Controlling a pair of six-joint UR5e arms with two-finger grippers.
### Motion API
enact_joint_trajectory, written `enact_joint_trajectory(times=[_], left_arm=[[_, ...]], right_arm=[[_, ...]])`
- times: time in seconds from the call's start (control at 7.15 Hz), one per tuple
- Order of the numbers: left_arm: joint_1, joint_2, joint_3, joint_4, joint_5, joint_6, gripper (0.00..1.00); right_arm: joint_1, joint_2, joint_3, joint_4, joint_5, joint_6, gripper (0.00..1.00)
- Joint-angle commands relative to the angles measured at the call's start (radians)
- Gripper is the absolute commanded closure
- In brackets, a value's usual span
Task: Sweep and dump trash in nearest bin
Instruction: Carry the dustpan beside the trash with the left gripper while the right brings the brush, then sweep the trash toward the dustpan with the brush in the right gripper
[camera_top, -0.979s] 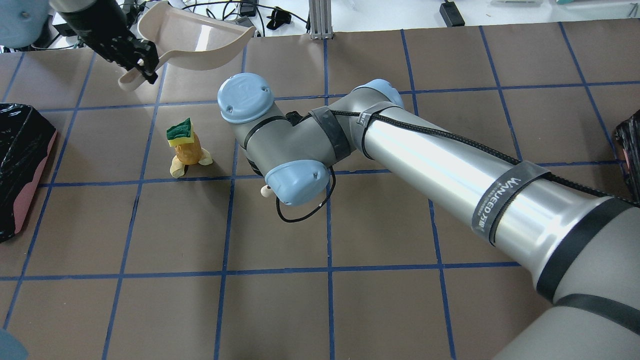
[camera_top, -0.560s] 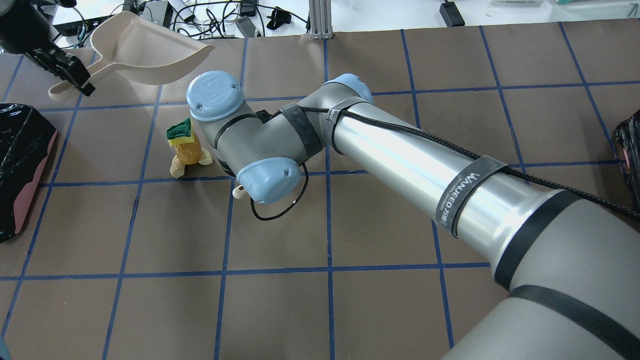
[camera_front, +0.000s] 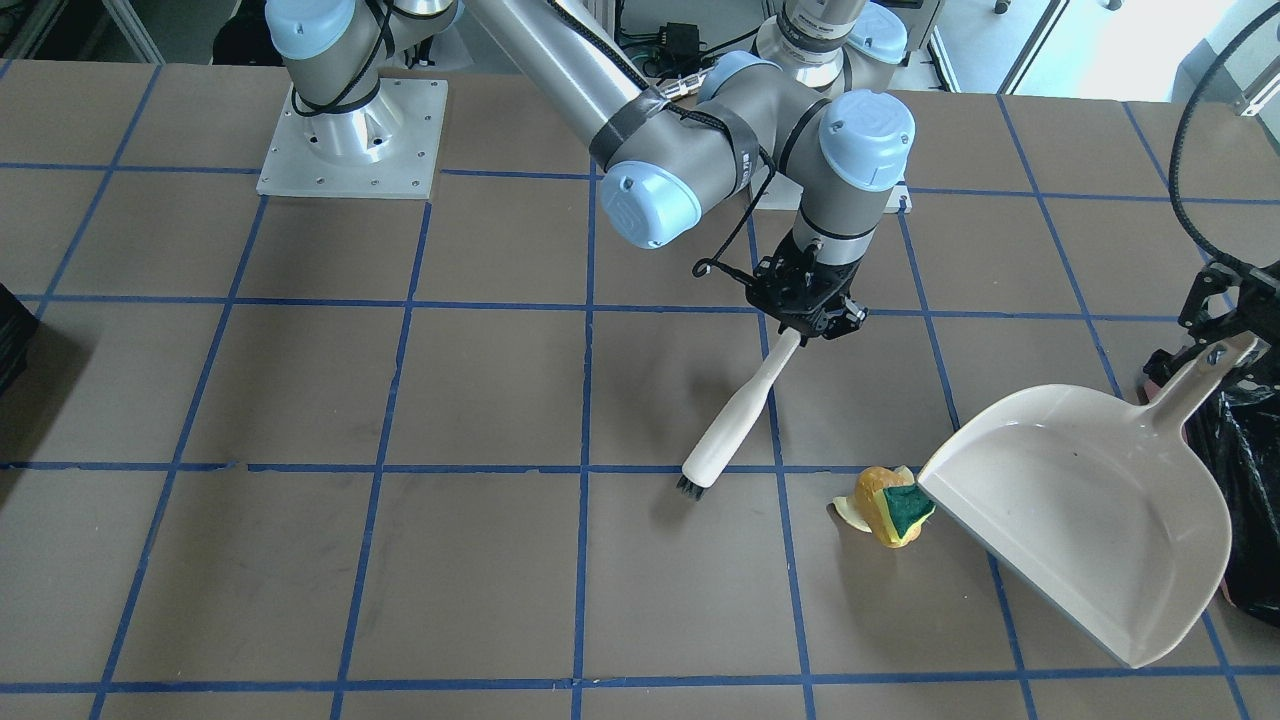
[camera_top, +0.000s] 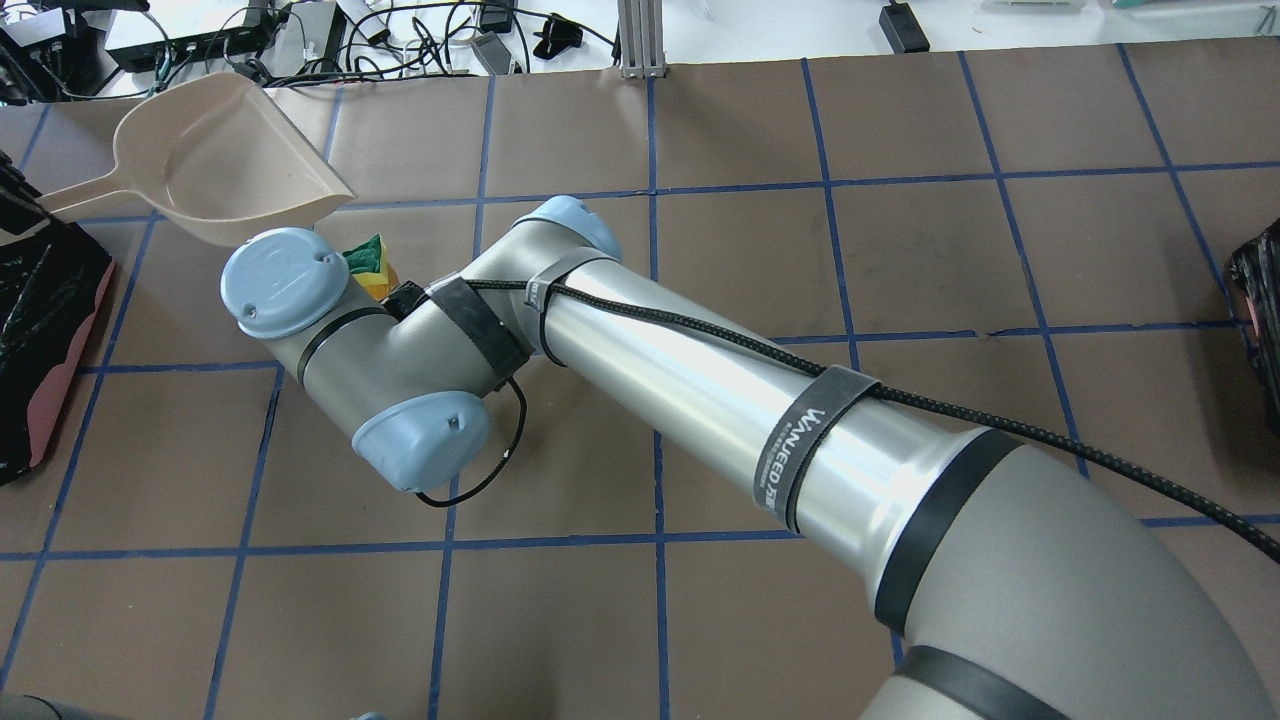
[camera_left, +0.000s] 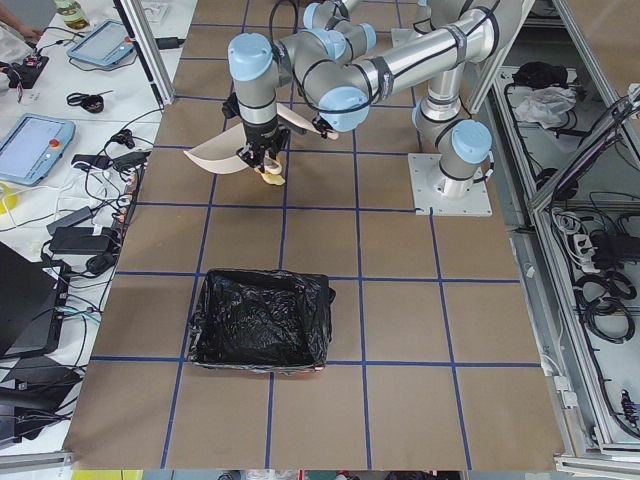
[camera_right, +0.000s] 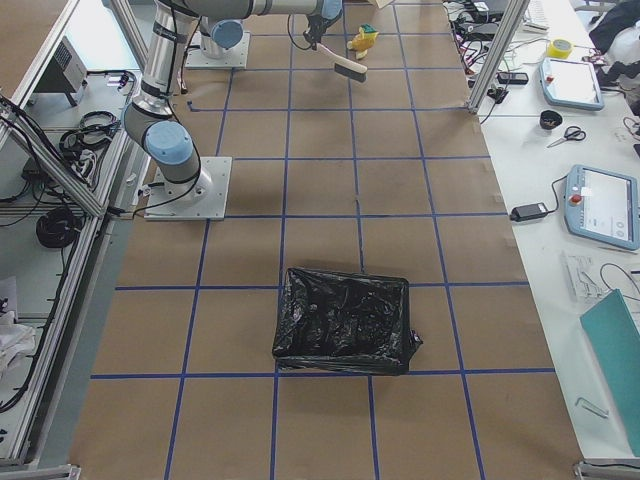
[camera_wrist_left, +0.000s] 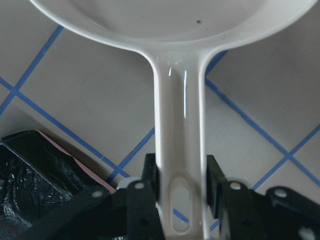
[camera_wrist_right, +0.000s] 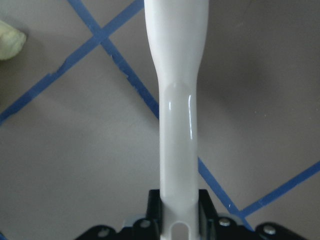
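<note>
Gripping dustpan handle with left pincer, brush handle with right pincer; holding dustpan lip in the air, clear of trash.

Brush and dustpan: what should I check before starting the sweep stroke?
1. Right gripper shut on brush handle: ok.
2. Left gripper shut on dustpan handle: ok.
3. Trash lies between brush head and dustpan mouth: ok.
4. Dustpan lip flat on the table: no.
5. Brush head touching the table: cannot tell.
6. Bin close behind the dustpan: ok.
</note>
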Motion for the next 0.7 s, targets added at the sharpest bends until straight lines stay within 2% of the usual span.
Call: enact_joint_trajectory(times=[0.0, 0.28, 0.56], left_arm=[[0.087, -0.010, -0.055, 0.095, 0.064, 0.252, 1.00], [0.090, -0.033, -0.075, 0.128, 0.065, 0.400, 1.00], [0.090, -0.073, -0.130, 0.306, 0.061, 0.530, 1.00]], right_arm=[[0.080, 0.000, -0.012, 0.006, 0.002, 0.005, 1.00], [0.082, 0.014, -0.010, -0.017, 0.008, -0.009, 1.00], [0.082, 0.032, -0.012, -0.035, 0.023, -0.016, 1.00]])
